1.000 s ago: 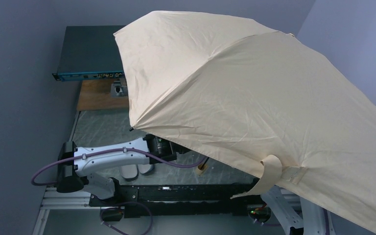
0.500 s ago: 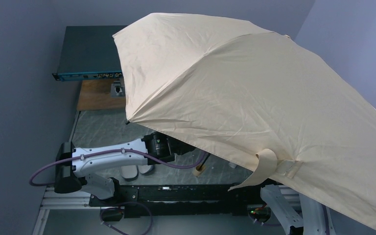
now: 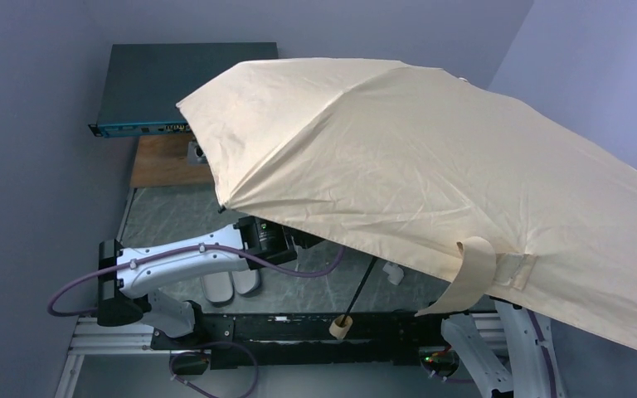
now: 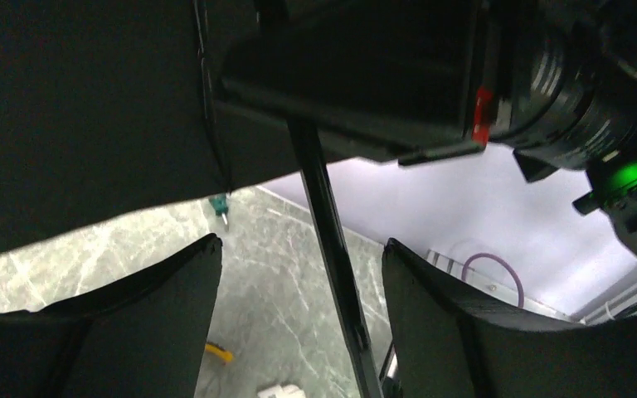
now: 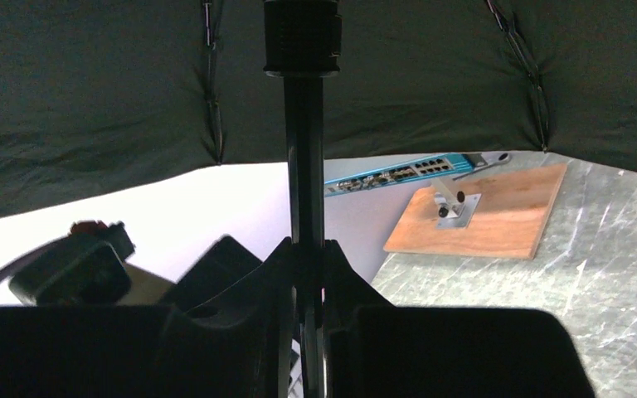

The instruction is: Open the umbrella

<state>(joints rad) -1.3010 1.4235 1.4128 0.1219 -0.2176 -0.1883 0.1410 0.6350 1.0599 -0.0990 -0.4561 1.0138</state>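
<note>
Above marbled table (image 3: 166, 222), creased cream umbrella (image 3: 398, 166) domes

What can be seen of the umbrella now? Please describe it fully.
The umbrella is open: wide cream-beige fabric, slightly creased, tilted over the table. Its underside is black, with thin ribs. A beige strap tab hangs from the near edge. The black shaft slants down to a small tan handle. The right hand is closed on the shaft; the left hand is open around it, apparently without touching.
</note>
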